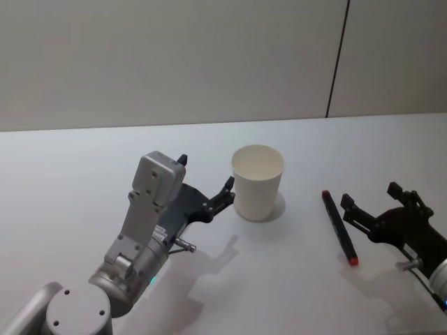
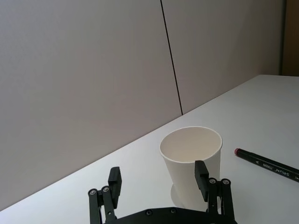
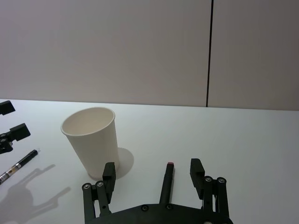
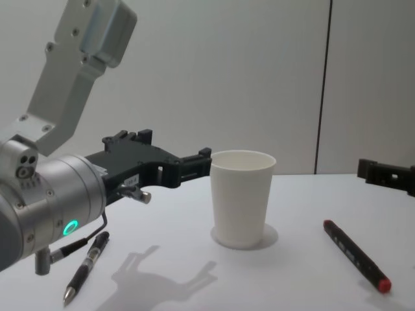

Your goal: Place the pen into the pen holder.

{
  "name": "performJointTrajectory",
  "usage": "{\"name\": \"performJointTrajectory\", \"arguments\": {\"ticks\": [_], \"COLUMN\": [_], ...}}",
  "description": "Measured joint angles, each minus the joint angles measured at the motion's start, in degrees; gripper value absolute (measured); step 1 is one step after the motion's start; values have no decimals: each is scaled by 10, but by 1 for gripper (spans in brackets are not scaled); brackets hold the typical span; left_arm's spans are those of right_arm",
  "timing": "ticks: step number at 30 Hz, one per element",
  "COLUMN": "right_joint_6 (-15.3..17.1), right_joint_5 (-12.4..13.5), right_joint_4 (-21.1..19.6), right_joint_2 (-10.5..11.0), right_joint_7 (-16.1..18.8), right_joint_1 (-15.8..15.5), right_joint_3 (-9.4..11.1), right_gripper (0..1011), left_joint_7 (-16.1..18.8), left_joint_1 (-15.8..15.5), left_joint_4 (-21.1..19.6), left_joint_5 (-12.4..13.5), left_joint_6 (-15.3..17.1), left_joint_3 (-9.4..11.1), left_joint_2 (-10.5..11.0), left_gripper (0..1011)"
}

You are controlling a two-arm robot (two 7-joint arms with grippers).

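Note:
The pen holder (image 1: 258, 183) is a white paper cup standing upright and empty mid-table, also in the chest view (image 4: 241, 197). The pen (image 1: 339, 227), black with a red end, lies flat on the table to the cup's right (image 4: 355, 256). My right gripper (image 1: 370, 197) hovers open just right of the pen; in its wrist view the pen (image 3: 167, 179) lies between the spread fingers (image 3: 196, 169). My left gripper (image 1: 204, 174) is open beside the cup's left side, one fingertip (image 2: 202, 172) close to the cup wall (image 2: 191, 158).
A second black pen with a clear tip (image 4: 84, 269) lies on the table under my left arm, also seen in the right wrist view (image 3: 18, 164). The white table (image 1: 293, 293) runs back to a plain wall (image 1: 209, 56).

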Motion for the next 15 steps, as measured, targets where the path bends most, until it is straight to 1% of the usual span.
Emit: {"name": "performJointTrajectory", "arguments": {"ticks": [1, 4, 5, 14, 15], "right_joint_6": [12, 27, 39, 98, 110], "right_joint_5": [3, 6, 7, 8, 7], "right_joint_4": [-1, -2, -3, 1, 4], "right_joint_2": [0, 1, 1, 1, 0], "right_joint_7": [0, 1, 2, 10, 12], "right_joint_1": [3, 8, 12, 39, 45], "right_joint_3": [1, 3, 4, 7, 7], "right_gripper": [1002, 1002, 1002, 1001, 1001], "left_joint_7": [0, 0, 0, 0, 0], "left_joint_1": [0, 0, 0, 0, 0], "left_joint_4": [0, 0, 0, 0, 0], "left_joint_5": [0, 0, 0, 0, 0], "left_joint_6": [0, 0, 0, 0, 0], "left_joint_3": [0, 0, 0, 0, 0], "left_joint_2": [0, 0, 0, 0, 0], "left_gripper": [1000, 1000, 1000, 1000, 1000]}}
